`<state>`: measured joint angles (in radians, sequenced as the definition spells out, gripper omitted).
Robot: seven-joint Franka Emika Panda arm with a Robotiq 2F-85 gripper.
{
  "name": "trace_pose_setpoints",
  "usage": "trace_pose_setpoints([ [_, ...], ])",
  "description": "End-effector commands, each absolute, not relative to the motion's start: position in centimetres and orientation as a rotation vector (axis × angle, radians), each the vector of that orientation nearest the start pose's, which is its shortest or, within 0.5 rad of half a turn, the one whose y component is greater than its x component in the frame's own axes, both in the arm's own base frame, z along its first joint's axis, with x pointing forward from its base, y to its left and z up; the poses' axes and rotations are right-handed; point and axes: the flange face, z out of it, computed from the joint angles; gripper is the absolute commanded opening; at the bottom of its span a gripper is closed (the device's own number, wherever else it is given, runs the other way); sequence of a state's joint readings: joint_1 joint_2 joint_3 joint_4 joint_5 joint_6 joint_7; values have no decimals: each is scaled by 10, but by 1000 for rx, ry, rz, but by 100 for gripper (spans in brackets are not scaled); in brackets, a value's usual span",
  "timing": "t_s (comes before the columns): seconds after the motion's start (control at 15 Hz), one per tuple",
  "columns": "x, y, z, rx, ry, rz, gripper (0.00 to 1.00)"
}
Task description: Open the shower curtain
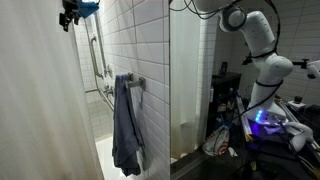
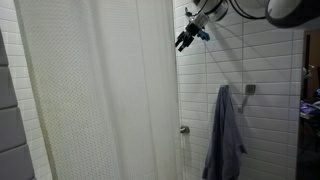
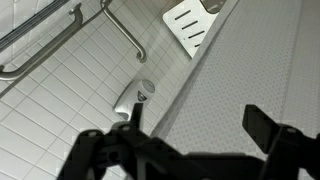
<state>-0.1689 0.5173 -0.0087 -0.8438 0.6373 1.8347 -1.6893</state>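
Wrist view shows parted fingers (image 3: pixel 265 125) near shower curtain (image 3: pixel 240 70).

A: Shower curtain (image 2: pixel 100 90)?
B: Off-white, with a fine dotted weave; towel (image 2: pixel 225 135) plain blue-grey.
A: Wall tiles (image 1: pixel 135 40)?
B: White, with a grey grout grid; gripper (image 3: pixel 200 125) black; grab bar (image 3: pixel 128 38) silver.

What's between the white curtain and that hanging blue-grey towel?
In an exterior view, a metal grab bar on white tiled wall sits between shower curtain and towel.
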Motion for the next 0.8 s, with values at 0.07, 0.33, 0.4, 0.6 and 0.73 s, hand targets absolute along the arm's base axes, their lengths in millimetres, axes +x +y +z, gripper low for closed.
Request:
trace_pose_setpoints([
  [0.07, 724, -64, 685, -2128, -1990, -1167, 100],
  [0.33, 733, -50, 672, -2104, -2009, -1145, 100],
  [0.4, 735, -48, 670, -2097, -2013, -1139, 100],
  [0.6, 737, -46, 664, -2088, -2021, -1124, 100],
  [0.73, 738, -46, 663, -2089, -2023, -1117, 75],
])
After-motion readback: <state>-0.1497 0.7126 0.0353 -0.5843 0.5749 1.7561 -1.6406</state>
